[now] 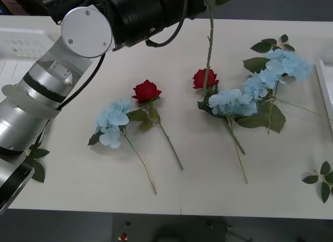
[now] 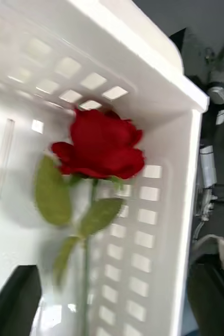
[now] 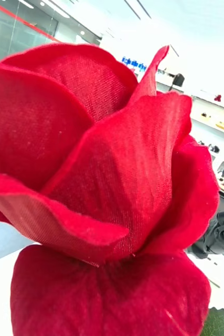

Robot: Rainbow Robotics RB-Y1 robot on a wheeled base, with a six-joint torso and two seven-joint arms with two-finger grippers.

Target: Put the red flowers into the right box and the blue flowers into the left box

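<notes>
While hanging over a corner of a white slotted box (image 2: 159,79), judged to be the right-hand one, shows the right pincer (image 2: 112,302) spread wide and gripping nothing, with the boxed rose (image 2: 104,144) leaning on the wall and its stem loose between the dark tips; reads as a release, a red set where reds belong. Puts a close rose (image 3: 112,173) hard against the left wrist camera, probably lifted high by the left arm (image 1: 86,31) for carrying toward the pale rim (image 1: 323,91) at 3 o'clock; cannot tell whether the left pincer is clamped on it. Leaves a thin stem (image 1: 209,39) dangling from 12 o'clock across the bench (image 1: 208,190), over a centre rose (image 1: 204,78) that touches the middle blue cluster (image 1: 231,102). Finds a second bench rose (image 1: 146,91) at 9 o'clock of that, its stem clear of the near blue cluster (image 1: 112,122), and a far blue cluster (image 1: 283,65) at 2 o'clock. Expect tangled stems and leaves to drag neighbours along. Mind the loose leaf sprigs (image 1: 322,178) at 4 o'clock, and the slotted basket (image 1: 21,44) at 10 o'clock behind the left arm.
</notes>
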